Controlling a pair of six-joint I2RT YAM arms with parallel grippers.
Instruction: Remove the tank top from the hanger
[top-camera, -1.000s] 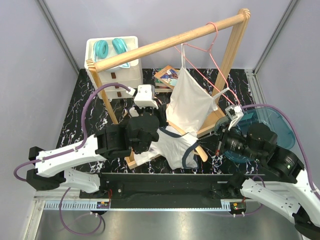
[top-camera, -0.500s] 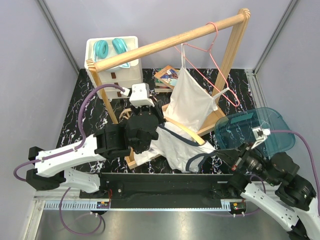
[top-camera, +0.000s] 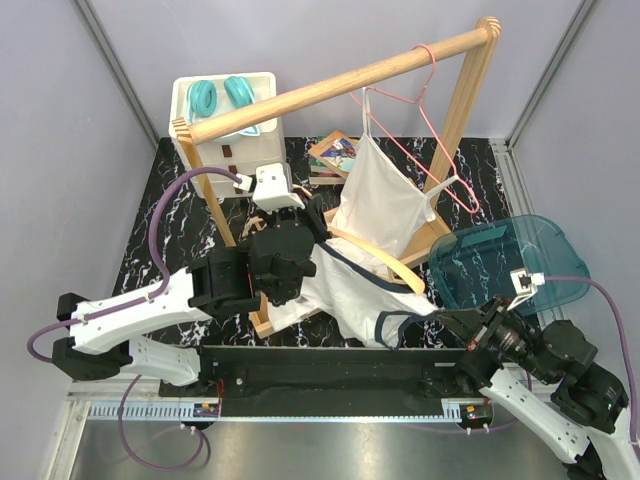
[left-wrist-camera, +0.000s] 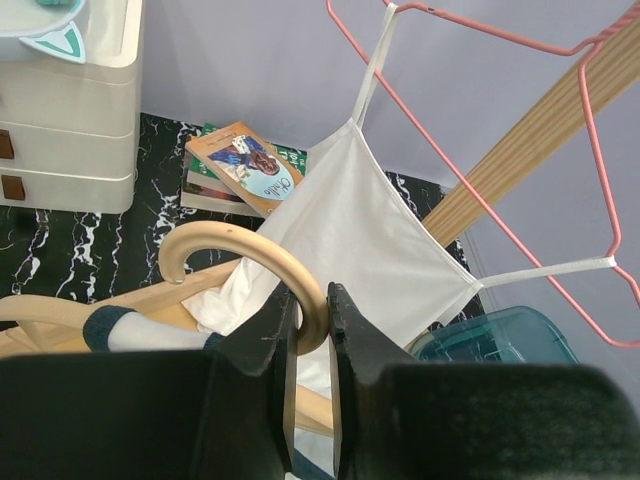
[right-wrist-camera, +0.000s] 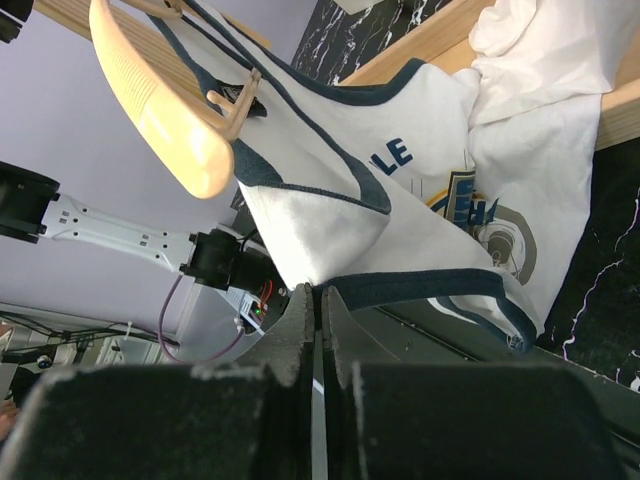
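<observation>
The white tank top (top-camera: 350, 295) with navy trim drapes from a wooden hanger (top-camera: 378, 262) at the table's middle front. My left gripper (top-camera: 312, 222) is shut on the hanger's curved wooden hook (left-wrist-camera: 250, 250), which sits between its fingers (left-wrist-camera: 312, 292). My right gripper (top-camera: 447, 318), low at the front right, is shut on the tank top's navy-trimmed edge (right-wrist-camera: 420, 285) and holds it stretched away from the hanger. In the right wrist view one hanger arm (right-wrist-camera: 160, 110) sticks out bare, and the tank top (right-wrist-camera: 400, 190) hangs below it.
A wooden clothes rack (top-camera: 330, 85) spans the back, with a white camisole (top-camera: 385, 205) on a pink wire hanger (top-camera: 425, 100). A teal bin (top-camera: 505, 260) sits at the right. White drawers (top-camera: 235, 125) stand back left, with books (top-camera: 335, 152) beside them.
My right gripper has drawn back to the front right with the tank top's edge, stretching the cloth along the hanger. My left gripper has edged toward the back with the hanger.
</observation>
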